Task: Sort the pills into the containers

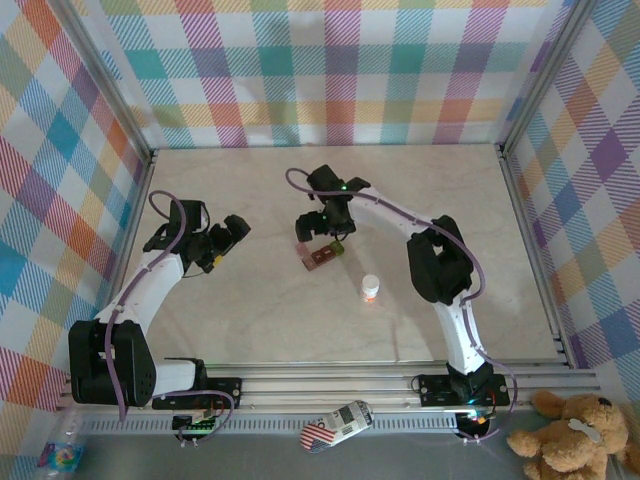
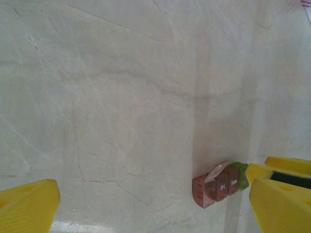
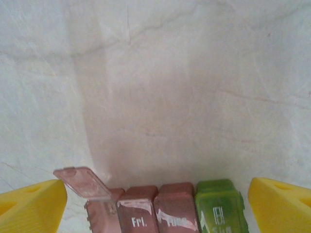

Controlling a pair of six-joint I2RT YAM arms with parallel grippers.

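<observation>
The containers (image 1: pixel 322 257) are a short row of three dark red boxes and one green end box, lying mid-table. In the right wrist view the containers (image 3: pixel 167 208) sit between the yellow fingertips (image 3: pixel 34 204) of my right gripper (image 3: pixel 155 206), which is open and straddles the row without gripping it. The leftmost red lid (image 3: pixel 81 183) stands flipped up. From above, the right gripper (image 1: pixel 322 228) hovers just behind the row. My left gripper (image 1: pixel 228 238) is open and holds nothing, well to the left. In the left wrist view, the containers (image 2: pixel 219 185) lie ahead to the right. The pills are out of view.
A small white bottle with an orange lower part (image 1: pixel 371 289) stands on the table, near-right of the containers. Checkered walls and metal rails (image 1: pixel 520 200) bound the marble table (image 1: pixel 250 310).
</observation>
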